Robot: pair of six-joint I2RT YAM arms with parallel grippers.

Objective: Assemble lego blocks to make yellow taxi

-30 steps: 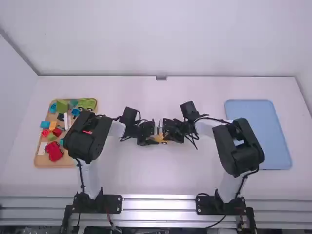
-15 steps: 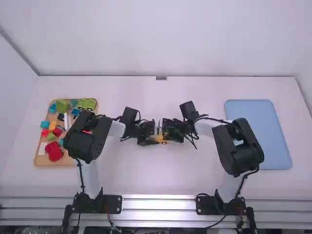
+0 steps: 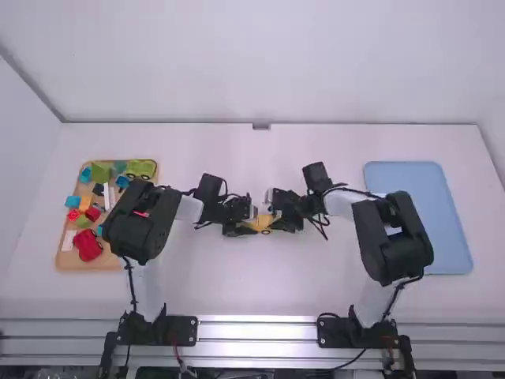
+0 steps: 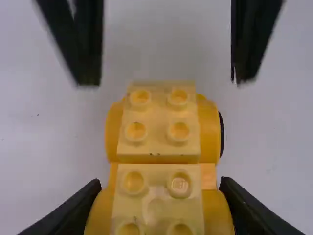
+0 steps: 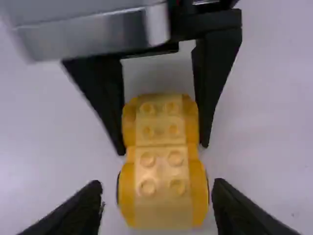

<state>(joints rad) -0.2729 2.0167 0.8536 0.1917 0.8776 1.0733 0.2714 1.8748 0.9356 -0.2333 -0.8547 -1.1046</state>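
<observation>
Yellow in grasp: clasping the taxi [image 4: 210, 127] by both sides of its left part with the left gripper [image 4: 159, 188], fingers drawn in, and holding it mid-table. Hovering around its right end with the right gripper [image 5: 159, 191], fingers wide apart and gripping nothing. Showing two studded blocks [image 4: 159, 148] end to end on top, so probably nearing completion, perhaps lacking a final press. Farther out, seeing spare blocks [image 3: 101, 172] in the wooden tray [image 3: 71, 262] at left; possibly still needing delivery to the blue tray [image 3: 450, 221] at right.
</observation>
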